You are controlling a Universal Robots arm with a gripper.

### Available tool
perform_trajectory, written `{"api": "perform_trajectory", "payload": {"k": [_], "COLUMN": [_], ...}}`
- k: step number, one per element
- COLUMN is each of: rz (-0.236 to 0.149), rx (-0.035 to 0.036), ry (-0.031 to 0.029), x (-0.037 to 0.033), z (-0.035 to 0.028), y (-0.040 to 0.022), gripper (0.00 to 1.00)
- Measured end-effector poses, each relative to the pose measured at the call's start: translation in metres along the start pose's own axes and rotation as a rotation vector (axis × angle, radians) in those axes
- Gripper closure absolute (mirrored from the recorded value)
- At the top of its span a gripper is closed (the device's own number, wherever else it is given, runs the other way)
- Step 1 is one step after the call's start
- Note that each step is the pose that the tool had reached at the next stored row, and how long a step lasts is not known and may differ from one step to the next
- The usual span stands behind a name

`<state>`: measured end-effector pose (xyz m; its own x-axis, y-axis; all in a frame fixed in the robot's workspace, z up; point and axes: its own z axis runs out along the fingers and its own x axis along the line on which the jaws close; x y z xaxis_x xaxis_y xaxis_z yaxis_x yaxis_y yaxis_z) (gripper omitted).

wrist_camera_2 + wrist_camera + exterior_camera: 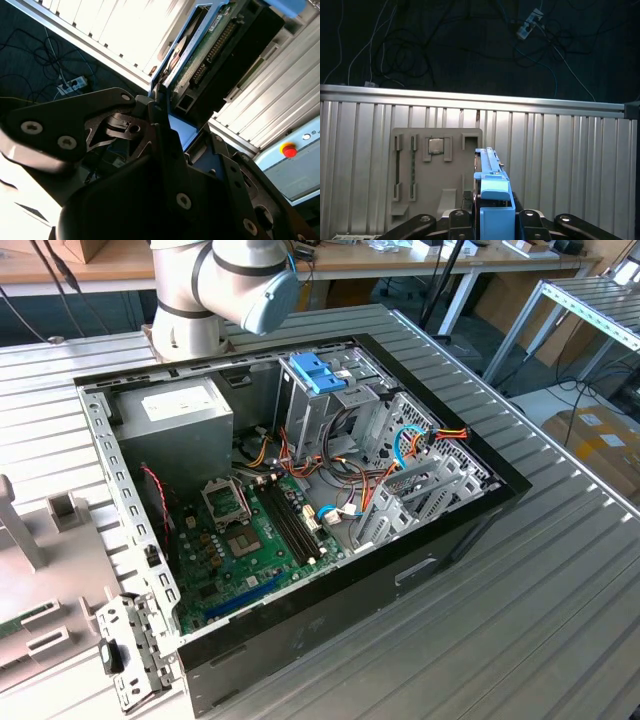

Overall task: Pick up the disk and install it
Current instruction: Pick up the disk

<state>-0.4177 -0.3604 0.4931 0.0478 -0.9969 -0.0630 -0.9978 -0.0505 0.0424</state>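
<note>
In the first wrist view the disk [487,162] stands edge-on, held up off the ribbed metal table [560,165]. Its blue plastic rail [496,200] sits between the dark fingers of my gripper [492,217], which is shut on it. The second wrist view shows the disk [210,45] from its circuit-board side, with a green board and a connector row, jutting out past the gripper's black linkages [165,125]. In the exterior view the open computer case [440,530] lies on the table, and only the arm's grey base and elbow [225,285] rise behind it.
Inside the case are the metal drive cage with a blue latch [318,370], a grey power-supply box [185,410], the motherboard [250,540] and loose cables [420,440]. A grey parts holder [437,165] with a chip lies on the table. A red button [287,149] is nearby.
</note>
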Motion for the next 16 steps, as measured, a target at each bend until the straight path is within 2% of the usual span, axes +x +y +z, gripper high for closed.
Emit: {"api": "perform_trajectory", "payload": {"k": [16], "rz": [0.000], "rx": [0.0000], "ry": [0.0000], "x": [0.0008], "z": [-0.0007], "y": [-0.0156], "gripper": [0.63]}}
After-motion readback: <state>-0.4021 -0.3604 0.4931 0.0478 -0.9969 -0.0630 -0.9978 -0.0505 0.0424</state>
